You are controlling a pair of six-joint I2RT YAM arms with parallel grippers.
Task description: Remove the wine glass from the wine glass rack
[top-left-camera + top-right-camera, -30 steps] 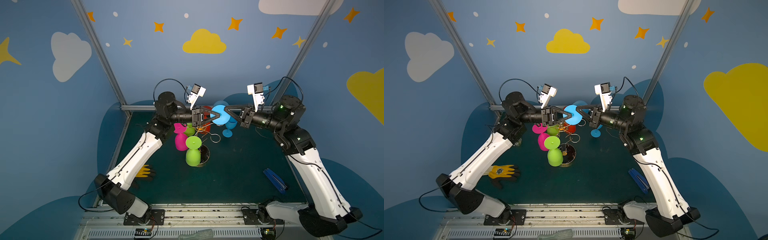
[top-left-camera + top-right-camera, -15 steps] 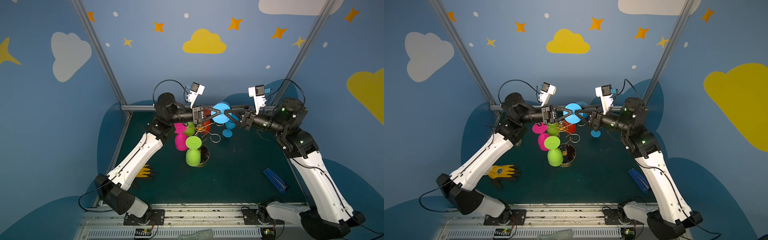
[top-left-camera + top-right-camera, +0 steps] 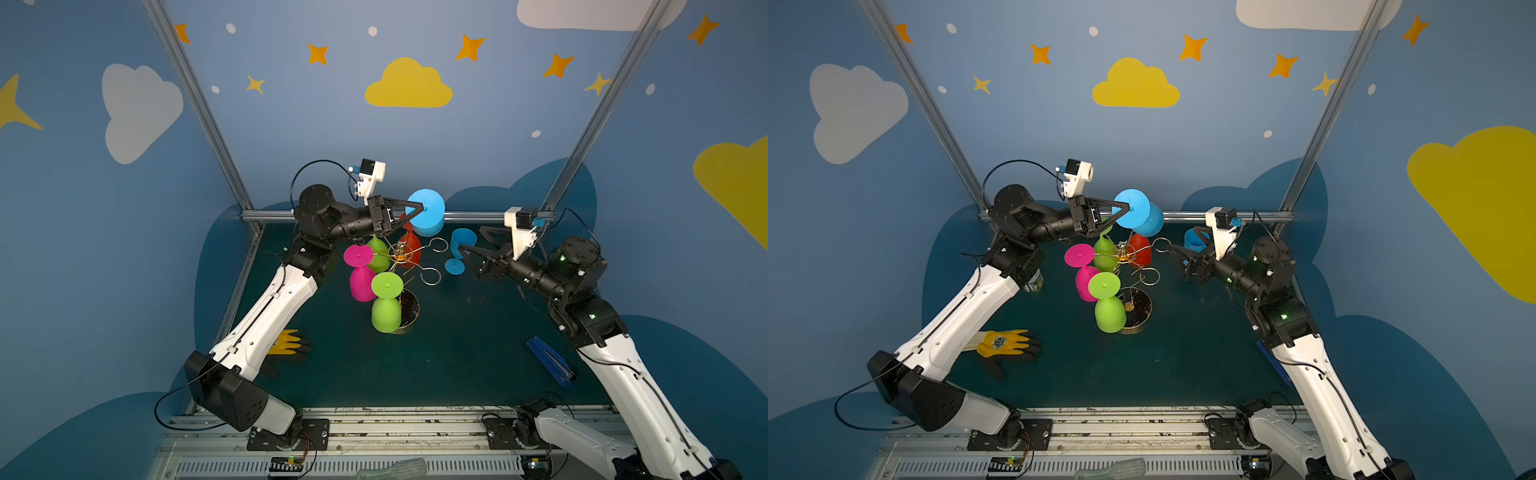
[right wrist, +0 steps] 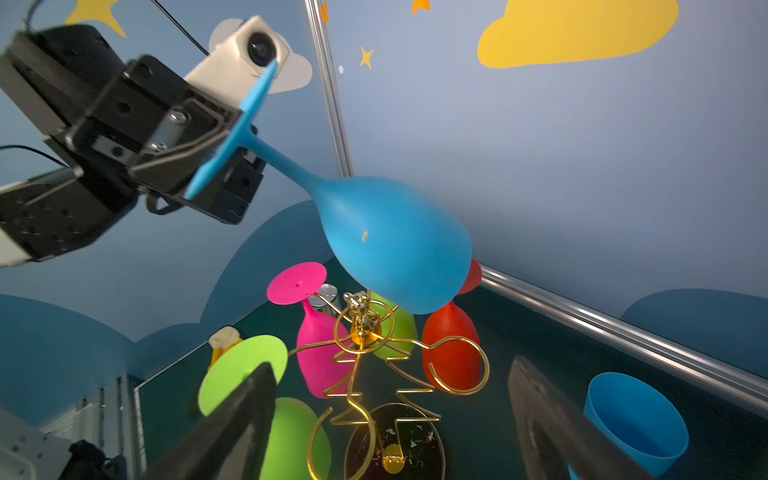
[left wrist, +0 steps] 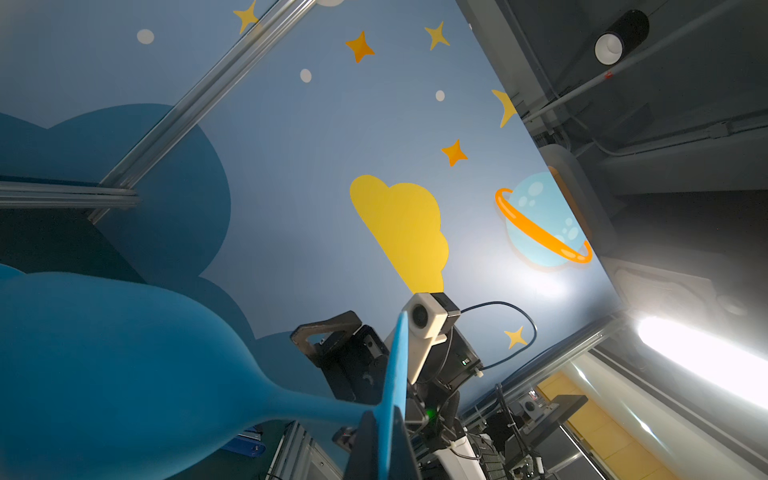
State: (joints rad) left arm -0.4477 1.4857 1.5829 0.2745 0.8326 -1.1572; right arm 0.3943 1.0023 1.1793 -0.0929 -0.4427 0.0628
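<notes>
Six wine glasses: two blue glasses (image 3: 432,212) (image 3: 463,243), two green glasses (image 3: 386,316) (image 3: 378,257), one pink glass (image 3: 362,284), one red glass (image 3: 411,249). One wine glass rack (image 3: 400,252), one yellow glove (image 3: 1005,341), one blue object (image 3: 549,362), one can (image 3: 1034,284).

Both top views are looking down from high above the front edge of the table (image 3: 457,365), facing the back wall (image 3: 415,145) from far enough off to be taking in the whole scene; they are sharing almost the same picture, offset slightly sideways. The left wrist camera (image 4: 257,48) is riding just behind the left gripper (image 3: 420,206), tilting up past the blue glass (image 5: 104,365) toward the ceiling (image 5: 665,104). The right wrist camera (image 5: 426,318) is sitting behind the right gripper (image 3: 471,237), peering forward and down from above between its spread fingers (image 4: 245,419), close to the rack (image 4: 361,328). Both wrist views are sharing the blue glass.
</notes>
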